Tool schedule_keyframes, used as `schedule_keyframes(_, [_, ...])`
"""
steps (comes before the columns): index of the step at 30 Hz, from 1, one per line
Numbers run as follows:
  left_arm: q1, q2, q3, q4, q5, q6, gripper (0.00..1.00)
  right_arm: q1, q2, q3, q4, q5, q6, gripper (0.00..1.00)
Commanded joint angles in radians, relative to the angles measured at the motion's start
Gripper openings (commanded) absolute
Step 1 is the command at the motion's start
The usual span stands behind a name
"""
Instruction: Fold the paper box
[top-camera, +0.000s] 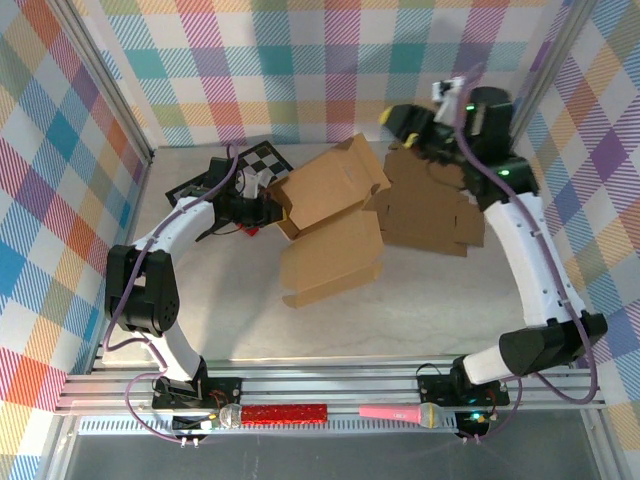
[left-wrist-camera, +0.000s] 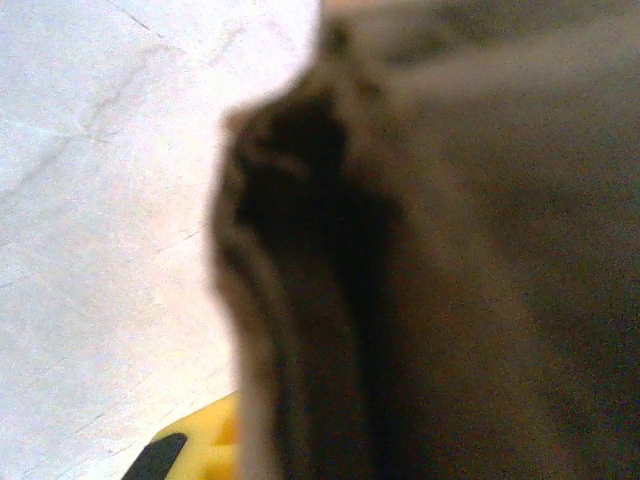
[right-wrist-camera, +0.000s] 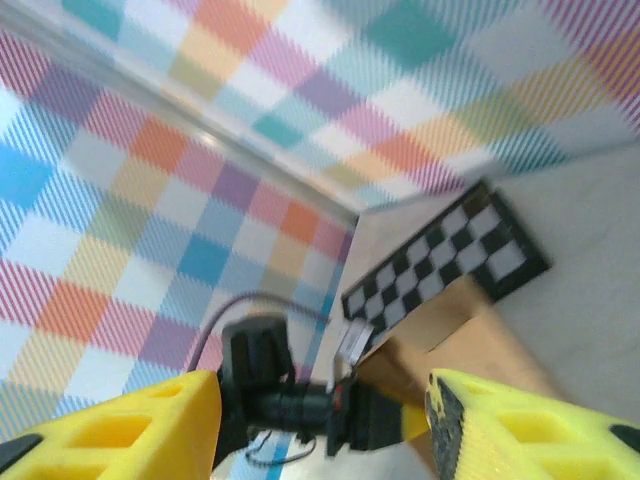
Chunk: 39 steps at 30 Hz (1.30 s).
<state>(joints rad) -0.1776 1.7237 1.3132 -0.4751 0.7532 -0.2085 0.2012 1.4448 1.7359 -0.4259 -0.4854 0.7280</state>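
A checkerboard (top-camera: 262, 157) lies near the table's (top-camera: 230, 320) far left corner; a red microphone (top-camera: 275, 413) and a pink microphone (top-camera: 400, 412) rest along its near edge.

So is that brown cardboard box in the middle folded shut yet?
Not yet, half-folded and open: the brown cardboard box has flaps standing apart, its inside showing.

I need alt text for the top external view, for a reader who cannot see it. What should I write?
A half-folded brown paper box is held up over the table, with the left pincer holding its left edge. The right pincer hovers near the far edge of a flat cardboard sheet beside it. A checkerboard lies behind, and plaid walls surround the scene.
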Motion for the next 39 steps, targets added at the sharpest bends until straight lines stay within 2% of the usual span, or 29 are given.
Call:
schedule_keyframes(1, [0.017, -0.007, 0.012, 0.045, 0.078, -0.044, 0.00, -0.119, 0.088, -0.016, 0.039, -0.211, 0.004, 0.52])
schedule_keyframes(7, [0.017, 0.021, 0.034, 0.059, 0.133, -0.076, 0.00, -0.147, 0.296, 0.052, 0.119, -0.491, 0.004, 0.42])
schedule_keyframes(9, [0.017, 0.025, 0.039, 0.064, 0.141, -0.084, 0.00, -0.138, 0.326, 0.054, 0.159, -0.542, 0.036, 0.40])
schedule_keyframes(16, [0.017, 0.032, 0.049, 0.055, 0.141, -0.085, 0.00, -0.087, 0.337, 0.048, 0.131, -0.596, -0.002, 0.38])
schedule_keyframes(25, [0.017, 0.023, 0.038, 0.054, 0.141, -0.079, 0.00, -0.038, 0.296, -0.009, 0.085, -0.605, -0.081, 0.38])
schedule_keyframes(39, [0.016, -0.010, 0.010, 0.049, 0.136, -0.072, 0.00, 0.038, 0.279, 0.017, -0.100, -0.509, -0.267, 0.38])
